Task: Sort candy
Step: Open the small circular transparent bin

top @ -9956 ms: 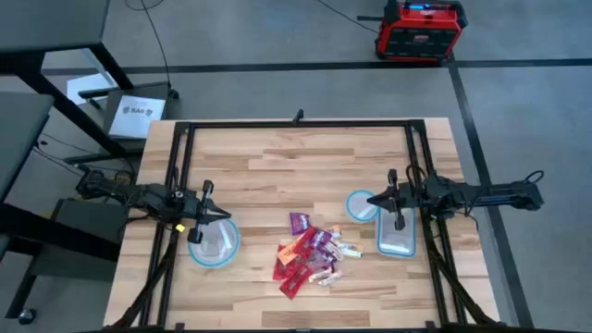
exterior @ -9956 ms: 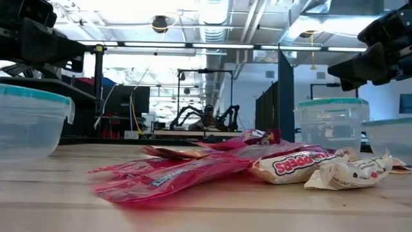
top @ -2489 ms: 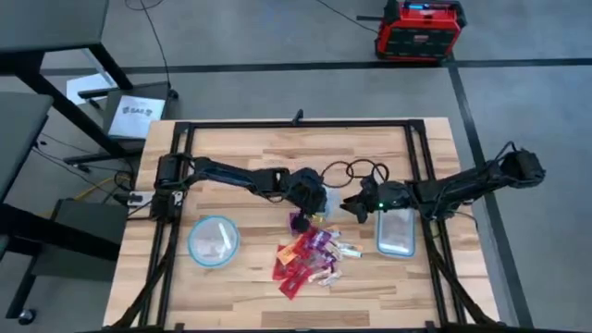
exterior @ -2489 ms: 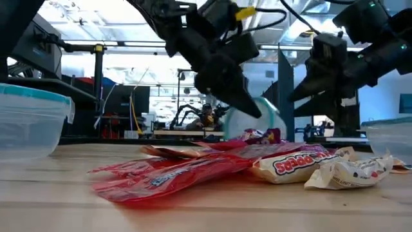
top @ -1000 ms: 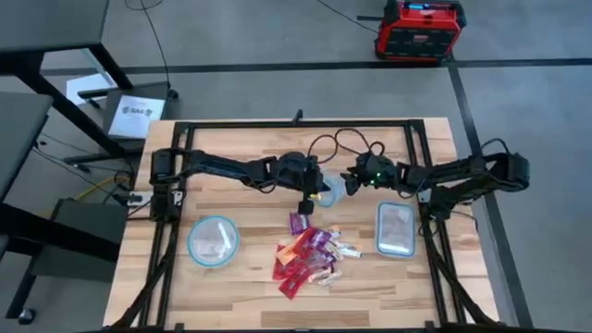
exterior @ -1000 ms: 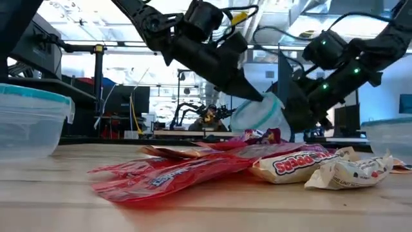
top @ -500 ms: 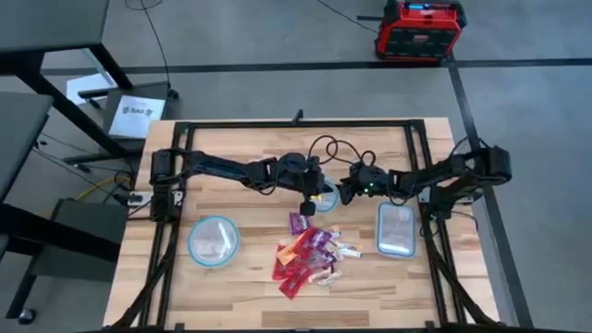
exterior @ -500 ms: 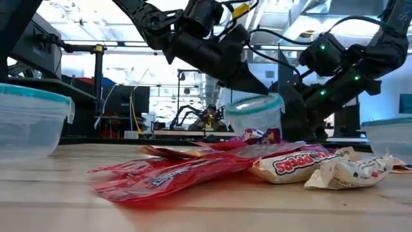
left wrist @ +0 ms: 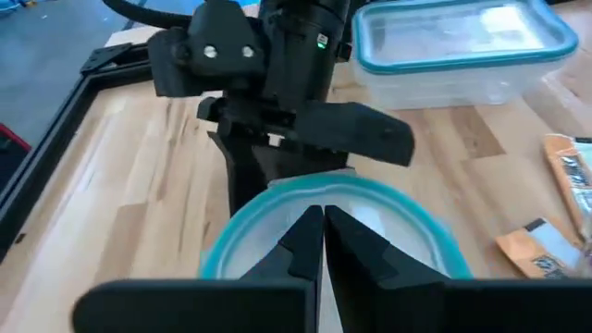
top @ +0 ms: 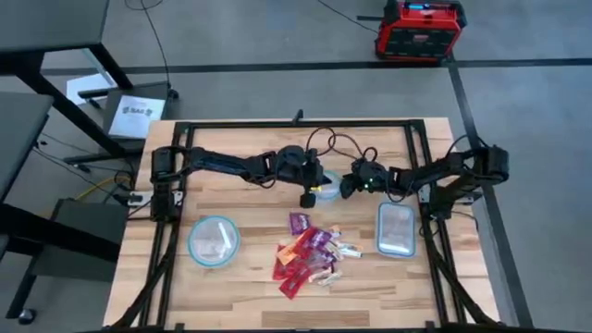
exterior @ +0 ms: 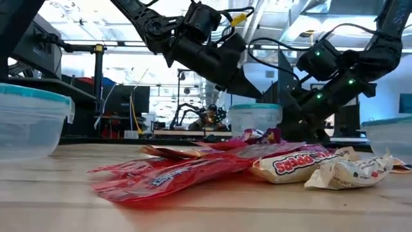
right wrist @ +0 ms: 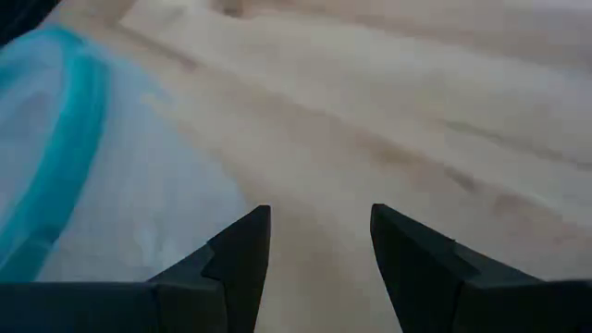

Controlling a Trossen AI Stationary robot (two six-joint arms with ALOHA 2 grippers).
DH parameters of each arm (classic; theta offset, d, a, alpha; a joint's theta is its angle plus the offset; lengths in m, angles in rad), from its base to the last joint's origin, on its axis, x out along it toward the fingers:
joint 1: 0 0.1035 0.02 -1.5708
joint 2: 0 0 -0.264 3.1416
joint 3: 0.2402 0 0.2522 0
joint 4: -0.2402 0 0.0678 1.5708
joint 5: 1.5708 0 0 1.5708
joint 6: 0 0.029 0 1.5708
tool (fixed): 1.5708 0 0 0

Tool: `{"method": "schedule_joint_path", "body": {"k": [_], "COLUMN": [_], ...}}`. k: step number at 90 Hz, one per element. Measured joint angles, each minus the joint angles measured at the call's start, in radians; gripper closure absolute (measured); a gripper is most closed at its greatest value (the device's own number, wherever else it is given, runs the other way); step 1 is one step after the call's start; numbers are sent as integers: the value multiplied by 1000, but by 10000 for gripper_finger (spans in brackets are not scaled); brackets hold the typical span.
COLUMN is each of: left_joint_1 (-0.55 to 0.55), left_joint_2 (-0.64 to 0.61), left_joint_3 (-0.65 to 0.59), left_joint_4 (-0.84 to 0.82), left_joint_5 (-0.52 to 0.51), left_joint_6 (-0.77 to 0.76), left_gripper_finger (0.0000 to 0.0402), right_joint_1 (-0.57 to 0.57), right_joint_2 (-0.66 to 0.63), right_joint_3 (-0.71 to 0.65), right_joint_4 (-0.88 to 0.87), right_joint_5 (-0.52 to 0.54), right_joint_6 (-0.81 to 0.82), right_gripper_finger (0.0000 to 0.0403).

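The candy (top: 310,254) lies in a loose heap on the wooden table near its front middle (exterior: 193,171); no gripper touches it. A small clear round bowl (top: 326,192) with a bluish rim stands upright on the table behind the heap (exterior: 255,119). My left gripper (left wrist: 324,222) is shut, its tips over the bowl's lid (top: 307,197). My right gripper (right wrist: 319,222) is open at the bowl's right side (top: 344,188), with bare table between its fingers and the bowl (right wrist: 83,176) outside one finger. My left gripper points its shut fingertips (left wrist: 310,231) slanting down at the bowl's closed lid from the table's left side; whether they touch the bowl, I cannot tell. My right gripper has one finger (right wrist: 240,245) close beside the bowl's wall (right wrist: 176,231); I cannot tell whether it touches.
A larger round bowl (top: 191,242) with a bluish rim stands front left. A clear rectangular tub (top: 379,228) stands to the right of the candy, close to my right arm. A black frame runs along the table's edges.
The small bowl hung tilted above the table between both grippers a second ago. It has come down and turned upright, and now stands on the table a little farther back. Both grippers have stayed close to it.
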Motion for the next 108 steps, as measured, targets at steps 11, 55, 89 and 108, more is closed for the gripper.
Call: {"method": "schedule_joint_path", "body": {"k": [11,55,89,108], "left_joint_1": [-12,-12,18,48], "left_joint_2": [-16,-31,25,84], "left_joint_3": [0,0,0,0], "left_joint_4": [-12,-84,-39,-30], "left_joint_5": [0,3,34,108], "left_joint_6": [-5,-27,-41,-68], "left_gripper_finger": [401,401,402,402], "right_joint_1": [-25,58,62,62], "right_joint_2": [0,-243,-275,-171], "right_joint_3": [0,0,0,-1], "right_joint_4": [-5,-308,-282,-151], "right_joint_5": [-73,-294,-151,-153], "right_joint_6": [-61,-309,-503,-539], "right_gripper_finger": [228,228,228,228]}}
